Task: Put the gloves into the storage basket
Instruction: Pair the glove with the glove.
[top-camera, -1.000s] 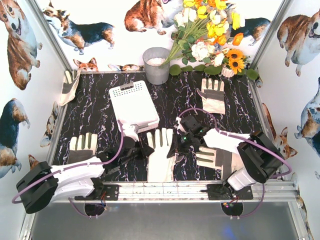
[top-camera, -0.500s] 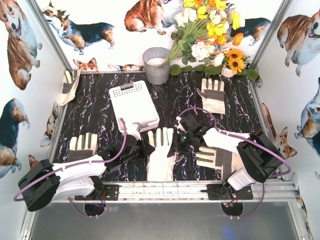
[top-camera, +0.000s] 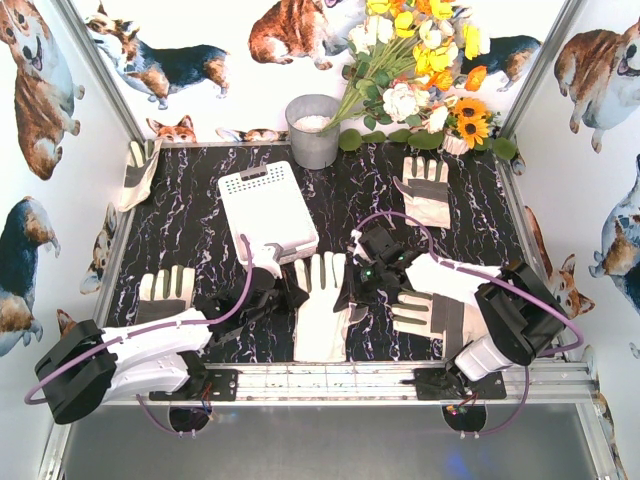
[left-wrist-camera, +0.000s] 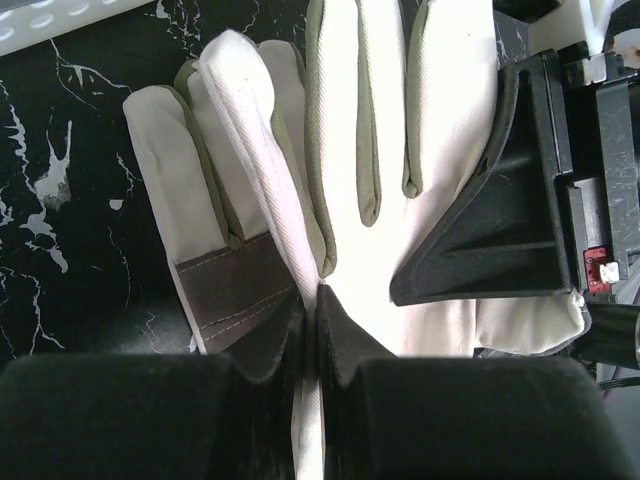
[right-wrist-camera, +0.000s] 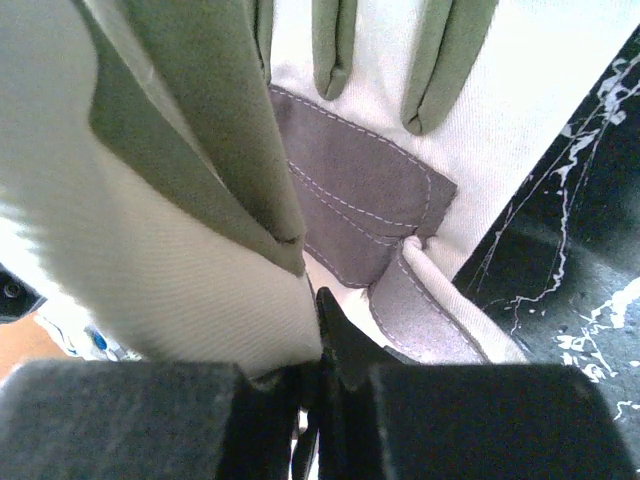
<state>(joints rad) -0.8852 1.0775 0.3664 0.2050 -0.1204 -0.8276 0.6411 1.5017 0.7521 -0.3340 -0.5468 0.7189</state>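
Note:
A cream-white glove (top-camera: 322, 310) lies fingers away from me at the table's near middle. My left gripper (top-camera: 296, 298) is shut on its left edge, and my right gripper (top-camera: 348, 291) is shut on its right edge. In the left wrist view the jaws (left-wrist-camera: 312, 312) pinch a fold of the glove (left-wrist-camera: 350, 120), with the right gripper's black finger (left-wrist-camera: 500, 220) resting on it. In the right wrist view the jaws (right-wrist-camera: 316, 312) pinch raised cream fabric (right-wrist-camera: 180, 260) beside a grey patch. The white storage basket (top-camera: 265, 210) stands just beyond the glove.
Other gloves lie at the far right (top-camera: 425, 190), near left (top-camera: 165, 293), near right under my right arm (top-camera: 435, 315), and against the left wall (top-camera: 135, 170). A grey metal bucket (top-camera: 312, 130) and a flower bunch (top-camera: 420, 70) stand at the back.
Both grippers, shut on the middle glove, have moved slightly away from the bases, and the glove has shifted a little toward the basket.

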